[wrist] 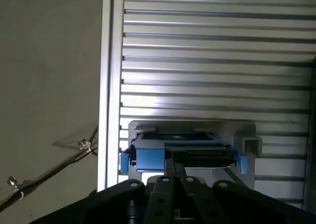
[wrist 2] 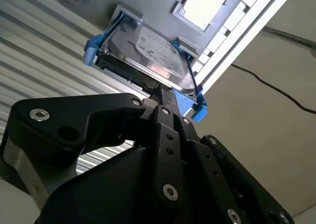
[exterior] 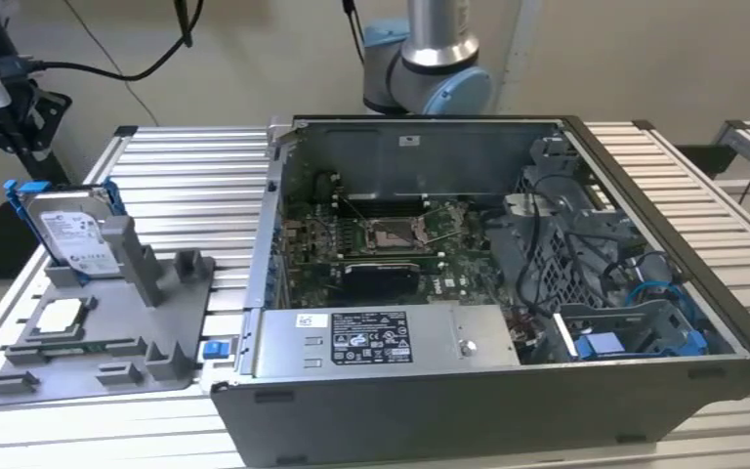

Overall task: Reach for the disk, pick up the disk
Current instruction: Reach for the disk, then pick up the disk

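Note:
The disk [exterior: 69, 227] is a silver-grey drive with a white label and a bright blue frame. It stands on edge in a slot of the grey holder [exterior: 167, 313] at the exterior view's left. My gripper [exterior: 11, 127] hangs above and beyond it at the far left, not touching it. In the second wrist view the black fingers [wrist 2: 159, 110] lie close together and point at the upper edge of the disk [wrist 2: 148, 54]. In the first wrist view the fingertips [wrist: 170, 173] sit just short of the disk's [wrist: 197, 152] blue-framed edge, with nothing between them.
An open computer case [exterior: 687, 293] takes up the middle and the exterior view's right of the slatted metal table [exterior: 206, 171]. The holder also carries a small square silver chip [exterior: 60, 316], and a blue clip [exterior: 215, 349] sits beside the holder, next to the case. Cables [wrist: 54, 172] trail over the floor beyond the table edge.

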Controlling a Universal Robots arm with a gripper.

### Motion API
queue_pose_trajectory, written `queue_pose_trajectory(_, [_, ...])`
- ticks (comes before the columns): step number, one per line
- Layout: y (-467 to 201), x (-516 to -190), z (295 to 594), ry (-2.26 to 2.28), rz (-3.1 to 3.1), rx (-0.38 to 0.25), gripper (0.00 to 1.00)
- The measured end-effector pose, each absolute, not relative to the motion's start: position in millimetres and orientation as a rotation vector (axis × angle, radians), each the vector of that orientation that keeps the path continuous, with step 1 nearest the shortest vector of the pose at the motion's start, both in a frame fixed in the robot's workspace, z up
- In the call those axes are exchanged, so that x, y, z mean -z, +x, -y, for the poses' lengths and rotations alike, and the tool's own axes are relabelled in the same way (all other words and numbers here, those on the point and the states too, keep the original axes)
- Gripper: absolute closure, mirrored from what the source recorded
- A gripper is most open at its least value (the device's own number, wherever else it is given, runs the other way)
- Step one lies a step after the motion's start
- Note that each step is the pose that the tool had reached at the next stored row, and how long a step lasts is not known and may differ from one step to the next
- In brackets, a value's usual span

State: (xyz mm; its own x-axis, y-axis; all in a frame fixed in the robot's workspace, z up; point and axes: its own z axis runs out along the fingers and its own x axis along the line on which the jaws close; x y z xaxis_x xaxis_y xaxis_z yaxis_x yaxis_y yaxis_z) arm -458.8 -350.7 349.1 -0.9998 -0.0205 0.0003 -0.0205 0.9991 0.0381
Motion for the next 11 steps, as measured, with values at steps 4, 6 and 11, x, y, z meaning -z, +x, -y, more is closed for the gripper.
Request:
queue_pose_trajectory(4, [-467.9, -349.0, 349.6, 0.039, 3.14, 0.06, 1.0])
queue_pose_trajectory(6, [-471.9, -348.9, 349.3, 0.043, 3.14, 0.06, 1.0])
queue_pose_trajectory(11, [-473.1, -348.9, 349.4, 0.044, 3.14, 0.06, 1.0])
